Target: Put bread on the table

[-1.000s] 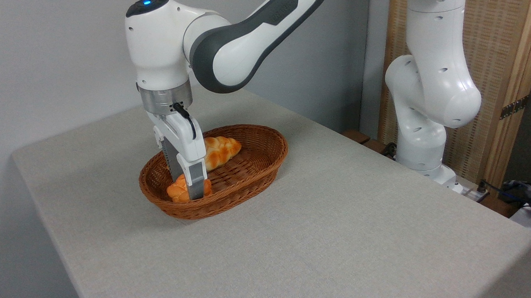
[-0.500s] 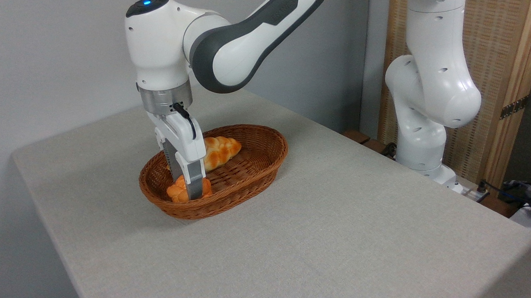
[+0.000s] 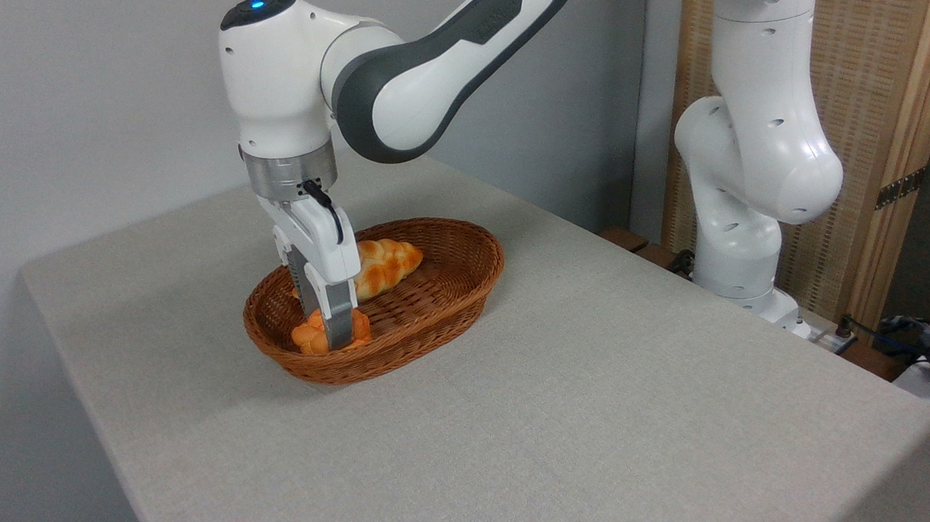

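Camera view from the fixed spot shows one big worktop [image 3: 583, 423] with a light grey-beige cloth top and round corners, and one brown oval wicker basket [image 3: 447, 307] sitting on it. Two breads lie in the basket: one small, stubby, knobbly orange-golden bun [image 3: 308, 337] at the near left end, and one longer, paler golden braided loaf [image 3: 386, 261] behind it. One white and grey robot arm [image 3: 410, 78] bends over the basket, and its pincer [image 3: 335, 330] points straight down into it. The pincer is still mostly open and closing around the small bun, with one grey finger [image 3: 341, 318] on the near side and the other finger hidden behind. The bun is low inside the basket, and you cannot tell whether it touches the basket floor.
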Controlling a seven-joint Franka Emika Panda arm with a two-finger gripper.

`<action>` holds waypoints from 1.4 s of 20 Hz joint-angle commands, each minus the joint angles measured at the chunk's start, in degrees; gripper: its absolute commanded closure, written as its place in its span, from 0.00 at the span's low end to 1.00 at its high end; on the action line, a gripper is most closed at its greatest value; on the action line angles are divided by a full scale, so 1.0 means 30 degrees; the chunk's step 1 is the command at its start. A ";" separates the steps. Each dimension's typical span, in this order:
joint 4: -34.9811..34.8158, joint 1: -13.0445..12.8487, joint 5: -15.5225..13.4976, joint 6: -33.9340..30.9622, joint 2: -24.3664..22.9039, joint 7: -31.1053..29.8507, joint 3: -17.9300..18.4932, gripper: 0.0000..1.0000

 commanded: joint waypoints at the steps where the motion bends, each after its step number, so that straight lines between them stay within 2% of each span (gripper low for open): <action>1: -0.0055 -0.0112 0.0258 0.0091 -0.0048 -0.0010 -0.0004 0.76; 12: 0.0150 -0.0112 0.0229 0.0004 -0.0369 -0.0186 -0.0033 0.75; 18: 0.0297 -0.0053 -0.0063 -0.1518 -0.1627 -0.0127 0.0025 0.75; 23: 0.0297 0.0122 -0.0679 -0.2340 -0.2801 -0.0186 0.0230 0.75; 28: 0.0267 0.0152 -0.0650 -0.2341 -0.3534 -0.0041 0.1867 0.73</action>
